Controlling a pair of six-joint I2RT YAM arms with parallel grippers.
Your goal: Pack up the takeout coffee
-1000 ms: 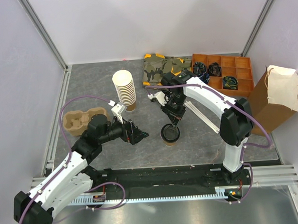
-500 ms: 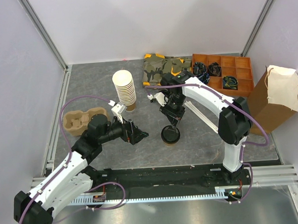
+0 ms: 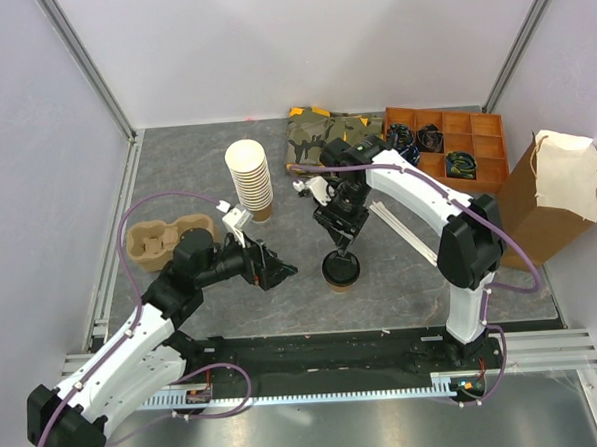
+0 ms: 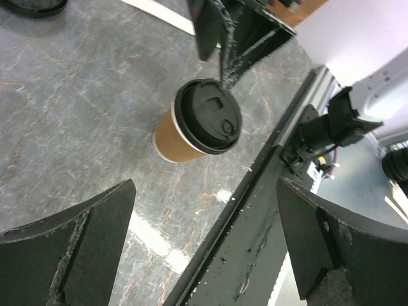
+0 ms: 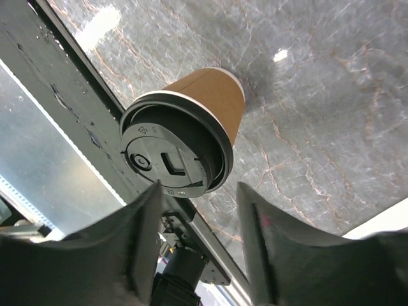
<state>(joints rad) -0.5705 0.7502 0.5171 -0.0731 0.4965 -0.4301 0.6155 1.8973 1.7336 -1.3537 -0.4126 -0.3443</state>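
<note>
Left jaws gape wide and empty, aimed at the takeout coffee [image 3: 341, 271] but well apart from it; a pulp cup carrier [image 3: 164, 241] lies on the worktop [image 3: 402, 288] beside that arm. The coffee stands upright between the two arms, near the front edge. Over the far rim of its lid [image 4: 208, 116] hang the right jaws, partly open and holding nothing; whether they touch it I cannot tell. An off-centre push there could tip the light cup or unseat the lid. A hard squeeze from the left could dent the paper wall.
</note>
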